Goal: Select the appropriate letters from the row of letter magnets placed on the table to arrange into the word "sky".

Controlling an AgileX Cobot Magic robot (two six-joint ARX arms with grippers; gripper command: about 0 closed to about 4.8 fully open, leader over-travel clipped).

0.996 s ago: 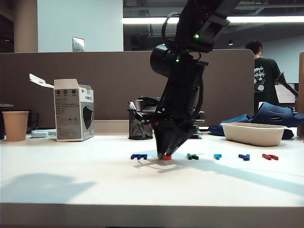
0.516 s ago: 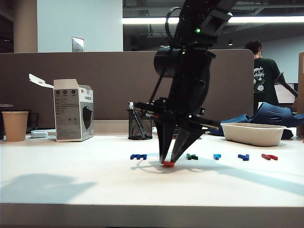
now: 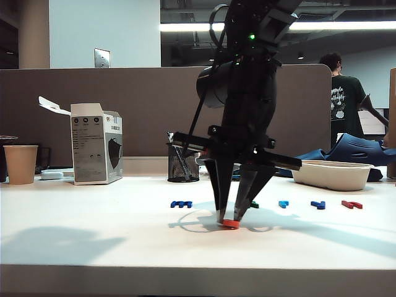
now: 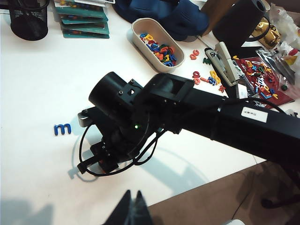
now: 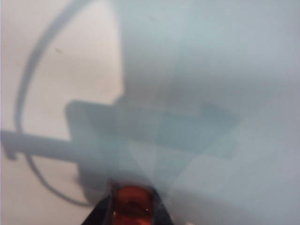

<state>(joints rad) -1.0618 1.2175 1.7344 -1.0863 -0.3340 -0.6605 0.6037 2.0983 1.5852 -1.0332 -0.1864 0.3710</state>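
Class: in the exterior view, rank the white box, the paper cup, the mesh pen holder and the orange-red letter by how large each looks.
1. white box
2. paper cup and mesh pen holder: too alike to rank
3. orange-red letter, smallest, between the right gripper fingertips, though nearest the camera

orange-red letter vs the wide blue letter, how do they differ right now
The orange-red letter sits between the right end effector's fingertips, nearer the table's front edge; the wide blue letter lies untouched in the row. The orange-red one is rounded, the blue one wider. Both are small, flat letters.
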